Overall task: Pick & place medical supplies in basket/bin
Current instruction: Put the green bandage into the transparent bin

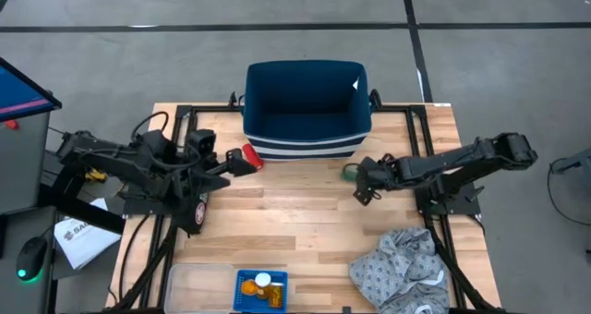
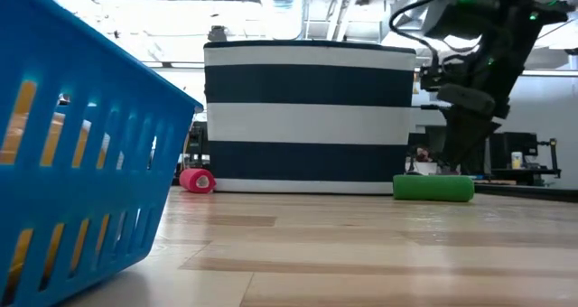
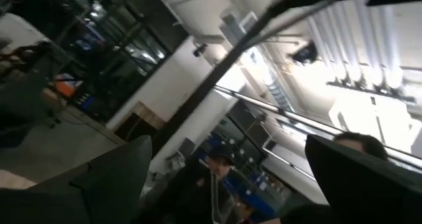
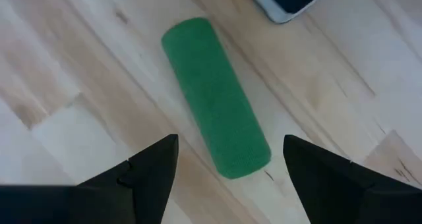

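Hovering right gripper (image 4: 227,178), fingers spread, over green roll (image 4: 215,95), straddling it for pickup; left gripper (image 3: 224,184) spread, idling.

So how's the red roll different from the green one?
The red roll shows its round end in the low view; the green roll lies side-on, looking longer. Red sits by the left claw, green below the open right claw. Both lie on the table beside the striped tub.

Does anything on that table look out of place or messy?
A crumpled patterned cloth lies bunched at the table's near right corner. The red cylinder and green piece lie loose on the wood by the striped tub, not in the blue basket. Nothing looks spilled or broken.
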{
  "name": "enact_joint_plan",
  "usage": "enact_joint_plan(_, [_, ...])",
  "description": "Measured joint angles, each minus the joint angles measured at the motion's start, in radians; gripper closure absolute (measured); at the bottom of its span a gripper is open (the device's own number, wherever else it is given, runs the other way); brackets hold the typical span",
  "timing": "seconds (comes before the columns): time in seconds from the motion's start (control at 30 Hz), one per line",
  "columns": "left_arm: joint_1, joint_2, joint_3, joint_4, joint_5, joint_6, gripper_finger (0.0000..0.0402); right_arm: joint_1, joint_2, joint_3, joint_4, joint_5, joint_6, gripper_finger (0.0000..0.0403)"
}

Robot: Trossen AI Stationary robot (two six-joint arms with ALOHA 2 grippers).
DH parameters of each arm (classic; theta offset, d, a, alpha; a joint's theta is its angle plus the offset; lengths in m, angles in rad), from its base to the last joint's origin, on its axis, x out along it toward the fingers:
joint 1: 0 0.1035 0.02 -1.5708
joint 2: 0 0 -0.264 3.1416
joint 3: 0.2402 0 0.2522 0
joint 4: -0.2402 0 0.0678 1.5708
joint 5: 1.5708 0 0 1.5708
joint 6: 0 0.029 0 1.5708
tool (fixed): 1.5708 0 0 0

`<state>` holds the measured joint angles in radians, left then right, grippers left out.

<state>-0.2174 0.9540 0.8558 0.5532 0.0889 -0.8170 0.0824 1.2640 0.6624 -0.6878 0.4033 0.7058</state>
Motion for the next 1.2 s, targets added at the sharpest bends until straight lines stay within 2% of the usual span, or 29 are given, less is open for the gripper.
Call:
enact_joint_plan(0.3, [0.008,0.046,0.000,0.004,-0.015,-0.035,0.0009,-0.092,0.003,0.000,0.042,-0.091,-0.227,0.0132])
enact_joint_plan(0.4, [0.008,0.059,0.002,0.024,-0.028,-0.044,0.0009,-0.110,0.025,-0.001,0.045,-0.108,-0.269,0.0132])
enact_joint_plan(0.5, [0.007,0.072,0.017,0.024,-0.030,-0.049,0.0009,-0.126,0.085,-0.001,0.084,-0.171,-0.310,0.0132])
enact_joint_plan(0.9, [0.005,0.102,0.074,0.012,-0.025,-0.036,0.0009,-0.129,0.256,0.002,0.193,-0.164,-0.343,0.0134])
enact_joint_plan(1.03, [0.000,0.103,0.076,0.008,-0.025,-0.036,0.0009,-0.121,0.246,0.000,0.198,-0.163,-0.312,0.0155])
enact_joint_plan(1.2, [0.000,0.103,0.076,0.008,-0.024,-0.037,0.0009,-0.121,0.209,-0.003,0.210,-0.192,-0.262,0.0213])
